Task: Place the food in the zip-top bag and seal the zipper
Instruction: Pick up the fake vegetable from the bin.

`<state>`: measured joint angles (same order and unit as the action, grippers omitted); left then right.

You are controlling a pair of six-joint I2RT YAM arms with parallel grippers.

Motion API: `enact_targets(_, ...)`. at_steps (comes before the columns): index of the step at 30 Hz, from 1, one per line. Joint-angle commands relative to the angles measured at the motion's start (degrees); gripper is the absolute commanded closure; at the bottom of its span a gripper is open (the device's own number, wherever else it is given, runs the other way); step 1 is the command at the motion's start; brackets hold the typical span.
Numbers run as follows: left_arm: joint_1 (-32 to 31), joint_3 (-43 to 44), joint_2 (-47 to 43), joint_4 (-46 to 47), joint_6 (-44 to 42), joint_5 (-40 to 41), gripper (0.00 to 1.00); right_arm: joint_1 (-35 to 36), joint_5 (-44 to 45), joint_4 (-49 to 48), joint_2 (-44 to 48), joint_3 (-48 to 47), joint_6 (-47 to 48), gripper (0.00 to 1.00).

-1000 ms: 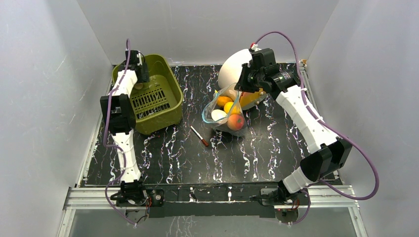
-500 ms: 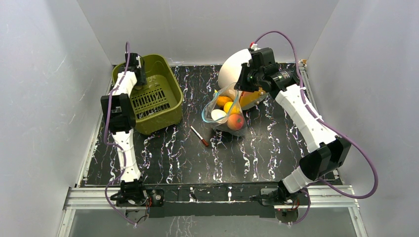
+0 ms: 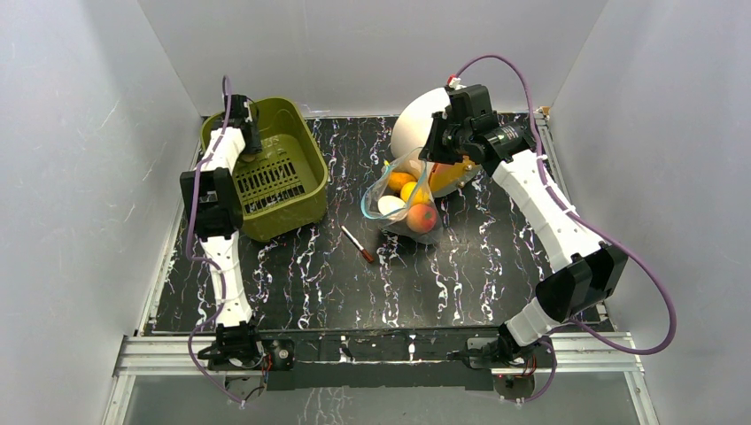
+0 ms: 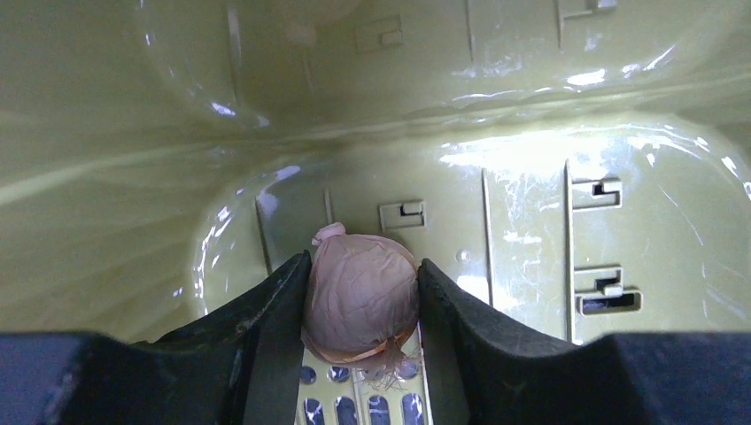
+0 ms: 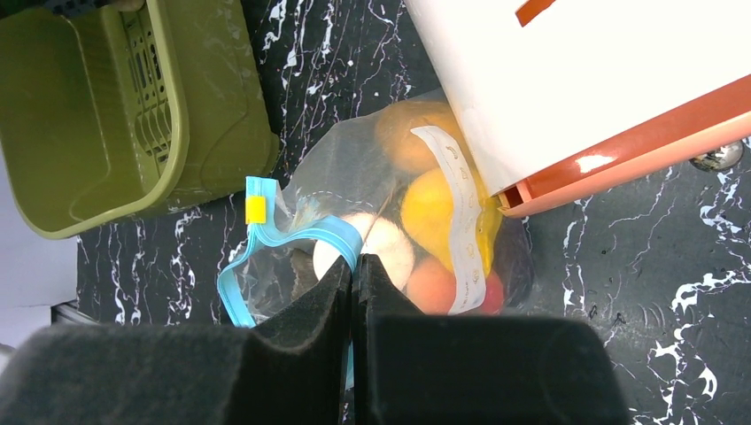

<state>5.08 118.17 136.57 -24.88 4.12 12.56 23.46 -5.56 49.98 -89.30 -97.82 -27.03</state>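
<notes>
The clear zip-top bag [image 3: 403, 202] lies mid-table and holds an orange fruit [image 3: 400, 181], a yellow fruit [image 3: 412, 191], a white ball [image 3: 390, 205] and a red-green peach [image 3: 422, 218]. My right gripper [image 5: 356, 258] is shut on the teal-blue zipper strip [image 5: 301, 232] and holds the bag's mouth up and open; it also shows in the top view [image 3: 431, 162]. My left gripper [image 4: 363, 263] is down inside the olive basket [image 3: 297, 181], shut on a pinkish-purple onion-like piece [image 4: 359, 297]. In the top view the left gripper [image 3: 252, 142] is at the basket's back corner.
A white domed container with an orange rim [image 3: 416, 119] stands right behind the bag, touching it. A thin red-tipped pen [image 3: 358, 243] lies in front of the bag. White walls close in the left, back and right sides.
My left gripper has shifted slightly lower inside the basket. The right gripper and the bag have hardly moved.
</notes>
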Motion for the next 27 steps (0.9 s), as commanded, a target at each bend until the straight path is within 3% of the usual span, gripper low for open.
enact_targets(1,0.28,-0.95,-7.73,-3.68,4.14,-0.90,0.69,-0.44,-0.18,-4.25,1.88,-1.88,-0.57,1.00)
enact_targets(18,-0.27,-23.05,-33.25,-0.47,16.48,-17.59,0.72,-0.44,-3.35,-7.09,4.35,2.84,-3.01,1.00)
enact_targets(27,-1.20,-27.65,-42.91,0.90,18.37,-28.39,0.72,-0.44,-4.72,-8.78,4.92,4.40,-5.41,1.00)
